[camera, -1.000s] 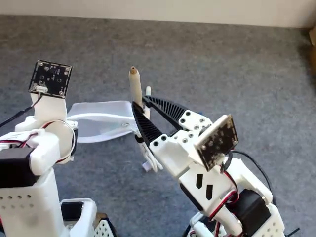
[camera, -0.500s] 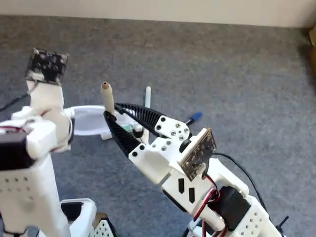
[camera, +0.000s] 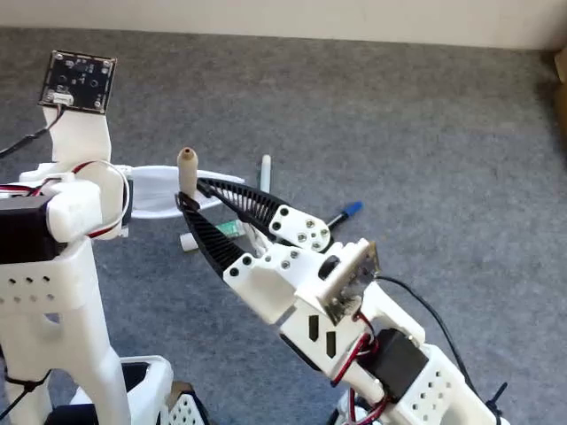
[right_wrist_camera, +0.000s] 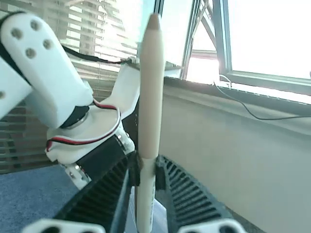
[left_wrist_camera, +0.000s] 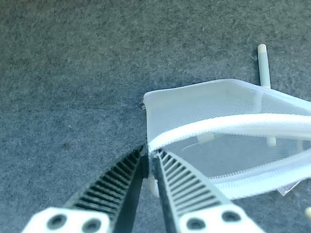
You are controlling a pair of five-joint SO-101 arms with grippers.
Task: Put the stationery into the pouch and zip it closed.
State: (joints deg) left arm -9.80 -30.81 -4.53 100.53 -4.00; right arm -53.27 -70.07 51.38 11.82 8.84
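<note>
A white mesh pouch is held off the grey carpet, its mouth gaping open. My left gripper is shut on one end of the pouch's zip edge. My right gripper is shut on a beige pen that stands upright, tip up, over the pouch's open mouth. In the right wrist view the beige pen is pinched between the black fingers, with the left arm just behind. A pale pen and a blue-capped pen lie on the carpet beyond the pouch.
A small green item and a white stick lie on the carpet under the right arm. The pale pen rests just past the pouch's far side. Bare grey carpet stretches to the back and right.
My right arm has swung left with the beige pen, from the pouch's right end to above its mouth. The left arm shifted slightly, still holding the pouch.
</note>
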